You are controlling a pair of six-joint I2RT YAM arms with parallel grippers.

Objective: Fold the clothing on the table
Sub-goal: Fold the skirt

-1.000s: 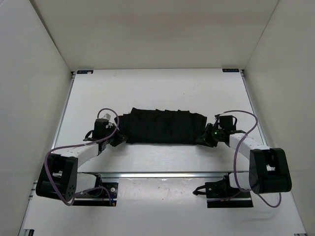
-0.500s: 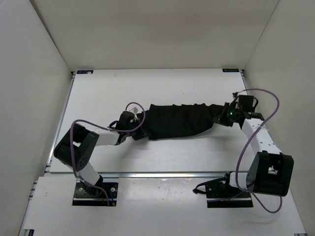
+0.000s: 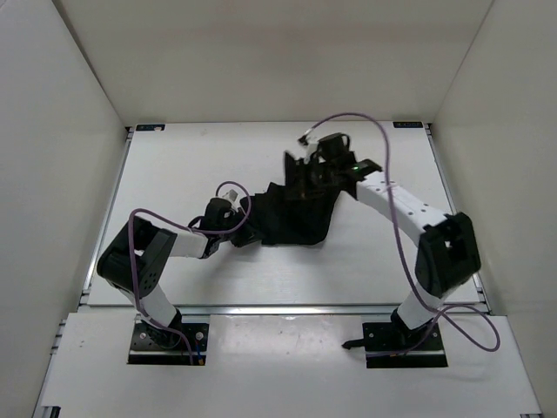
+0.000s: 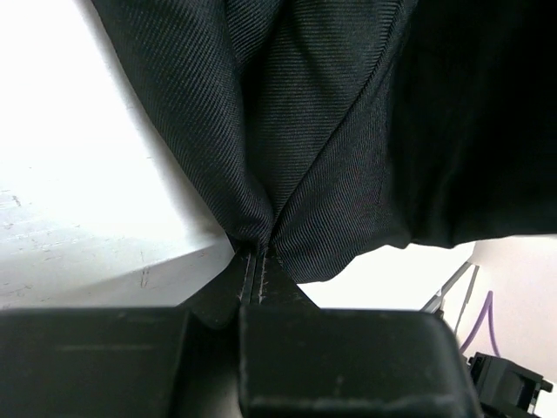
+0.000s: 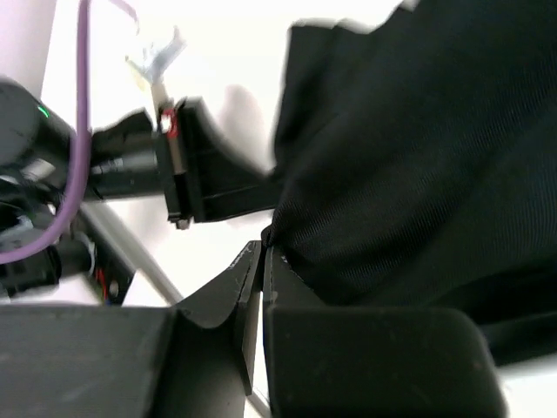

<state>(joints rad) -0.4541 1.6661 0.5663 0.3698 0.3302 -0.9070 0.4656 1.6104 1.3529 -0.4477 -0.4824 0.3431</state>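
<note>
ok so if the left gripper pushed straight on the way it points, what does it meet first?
The clothing. The left gripper is shut on its edge, and fabric fills the way ahead; what's behind it is hidden.

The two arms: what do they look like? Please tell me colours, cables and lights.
Both the left arm and the right arm have white links and bulky black joints. A purple cable loops along each. The left gripper and right gripper are black; a green light glows by the right wrist.
</note>
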